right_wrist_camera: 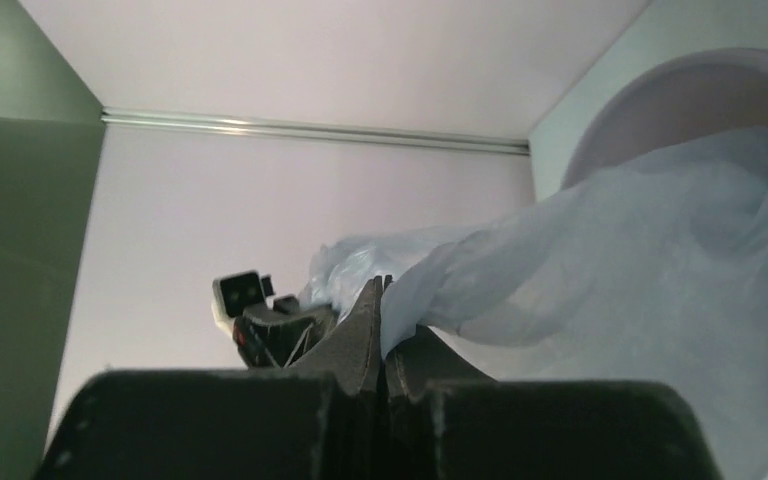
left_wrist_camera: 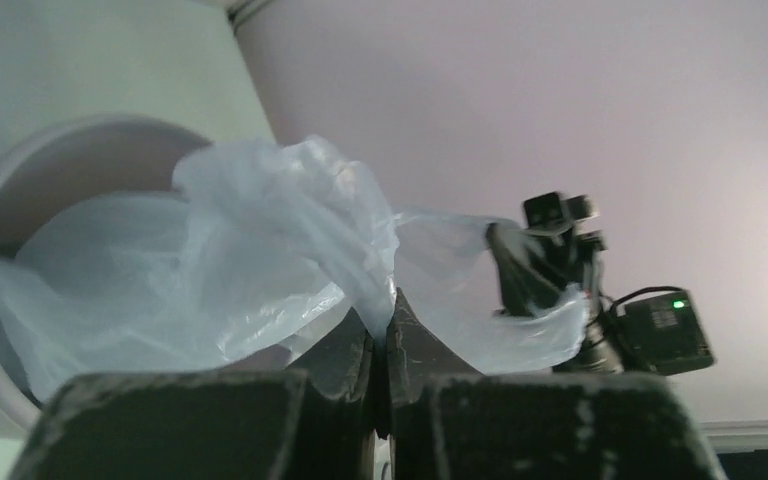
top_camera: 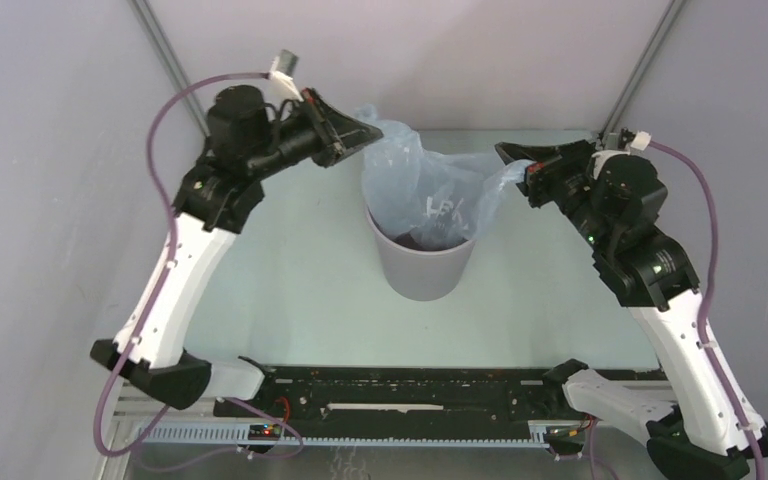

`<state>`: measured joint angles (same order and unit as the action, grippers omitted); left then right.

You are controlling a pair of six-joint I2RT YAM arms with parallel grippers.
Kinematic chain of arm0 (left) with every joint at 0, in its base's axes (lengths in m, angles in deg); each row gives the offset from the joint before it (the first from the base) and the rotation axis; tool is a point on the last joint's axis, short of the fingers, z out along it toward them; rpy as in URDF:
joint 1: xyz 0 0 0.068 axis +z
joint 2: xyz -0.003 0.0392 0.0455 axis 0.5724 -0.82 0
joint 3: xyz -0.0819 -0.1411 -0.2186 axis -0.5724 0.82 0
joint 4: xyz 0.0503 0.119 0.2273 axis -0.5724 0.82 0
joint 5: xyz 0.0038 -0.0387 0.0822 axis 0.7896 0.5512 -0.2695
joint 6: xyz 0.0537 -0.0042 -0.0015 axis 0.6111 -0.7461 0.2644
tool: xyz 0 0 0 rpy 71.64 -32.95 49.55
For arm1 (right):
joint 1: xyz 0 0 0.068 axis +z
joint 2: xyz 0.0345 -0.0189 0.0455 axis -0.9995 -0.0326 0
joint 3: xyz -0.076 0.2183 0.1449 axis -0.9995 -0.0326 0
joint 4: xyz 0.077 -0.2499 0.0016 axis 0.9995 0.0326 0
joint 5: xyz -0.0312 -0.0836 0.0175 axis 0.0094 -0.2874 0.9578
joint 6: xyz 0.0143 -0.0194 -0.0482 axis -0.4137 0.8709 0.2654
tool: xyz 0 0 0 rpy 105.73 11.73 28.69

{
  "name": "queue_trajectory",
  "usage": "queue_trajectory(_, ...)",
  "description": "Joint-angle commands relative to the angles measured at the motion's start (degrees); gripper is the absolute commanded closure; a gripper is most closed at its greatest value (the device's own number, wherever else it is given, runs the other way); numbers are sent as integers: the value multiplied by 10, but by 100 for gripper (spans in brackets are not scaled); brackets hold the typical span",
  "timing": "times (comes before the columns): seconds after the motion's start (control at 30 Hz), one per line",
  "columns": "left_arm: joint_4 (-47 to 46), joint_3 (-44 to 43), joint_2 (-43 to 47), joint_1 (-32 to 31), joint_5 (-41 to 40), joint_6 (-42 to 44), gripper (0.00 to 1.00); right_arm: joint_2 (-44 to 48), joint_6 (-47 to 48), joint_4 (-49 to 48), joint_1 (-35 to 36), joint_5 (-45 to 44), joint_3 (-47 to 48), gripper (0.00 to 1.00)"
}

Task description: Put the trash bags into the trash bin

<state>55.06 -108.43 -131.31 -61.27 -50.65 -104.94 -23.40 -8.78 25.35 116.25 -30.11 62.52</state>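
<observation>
Top external: left hand (top_camera: 365,128), right hand (top_camera: 508,155) pinch trash bag (top_camera: 430,190) stretched crosswise over bin (top_camera: 425,272).

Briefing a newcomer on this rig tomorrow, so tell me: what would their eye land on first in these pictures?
The pale blue bag stands out first, stretched wide over the grey bin in the middle of the overhead view, with its lower part inside the bin. Next come the left end effector and the right end effector, each pinching an opposite edge of the bag.
</observation>
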Motion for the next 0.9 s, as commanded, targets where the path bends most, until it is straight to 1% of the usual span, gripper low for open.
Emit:
queue_trajectory(0.0, -33, 51, 10, -19, 20, 9, 94, 9, 134, 54, -65, 140, -9, 100)
queue_trajectory(0.07, -41, 104, 29, -18, 18, 19, 94, 4, 210, 78, -104, 210, -9, 100)
queue_trajectory(0.17, -20, 171, 69, -8, 6, 39, 94, 1, 321, 119, -160, 321, -9, 100)
queue_trajectory(0.23, 0, 206, 99, 7, 0, 52, 94, -4, 396, 149, -185, 378, -8, 100)
queue_trajectory(0.33, 23, 254, 140, 45, -9, 67, 94, -26, 484, 202, -192, 433, -6, 100)
queue_trajectory(0.4, 26, 283, 149, 76, 8, 74, 94, -42, 524, 217, -188, 453, -8, 100)
queue_trajectory(0.53, 35, 293, 125, 87, 10, 98, 94, -71, 563, 226, -188, 470, -3, 100)
queue_trajectory(0.6, 16, 285, 109, 85, 38, 83, 94, -106, 565, 234, -187, 491, 21, 100)
queue_trajectory(0.67, -28, 278, 102, 61, 53, 54, 94, -127, 546, 223, -174, 501, 33, 100)
queue_trajectory(0.77, -52, 259, 85, 1, 32, 41, 92, -151, 523, 194, -133, 502, 47, 100)
queue_trajectory(0.83, -51, 260, 74, -20, 19, 35, 91, -168, 532, 214, -127, 490, 70, 99)
queue_trajectory(0.87, -51, 270, 76, -23, 9, 32, 92, -172, 545, 231, -135, 488, 77, 99)
